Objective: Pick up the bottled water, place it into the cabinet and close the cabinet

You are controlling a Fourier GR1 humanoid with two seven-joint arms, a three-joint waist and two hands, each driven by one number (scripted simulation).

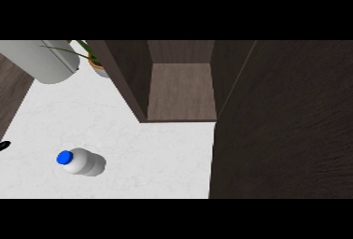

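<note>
**Beside the open cabinet, the water bottle waits untouched**

At the tabletop's (138,154) left edge a small black tip (4,145) pokes into the head view, probably part of the robot's left hand; too little shows to tell whether it is released or clenched. The right hand is nowhere in the view.

Just right of that tip and a little nearer the robot stands the bottled water (82,162), upright on the white marble, its blue cap (65,158) facing up at the camera. Nothing touches it, so the pick-up has evidently not begun. Standing upright, it offers its sides to a sideways grasp.

Farther from the tip, up and to the right, the dark wood cabinet (180,88) stands open, its brown shelf bare and ready to take the bottle. What appears to be its door (289,121) is swung out toward the robot, filling the right side and walling the bottle's route on that flank. A potted plant (93,58) and a grey cylinder (45,60) sit far off at the back left, apart from the work.
</note>
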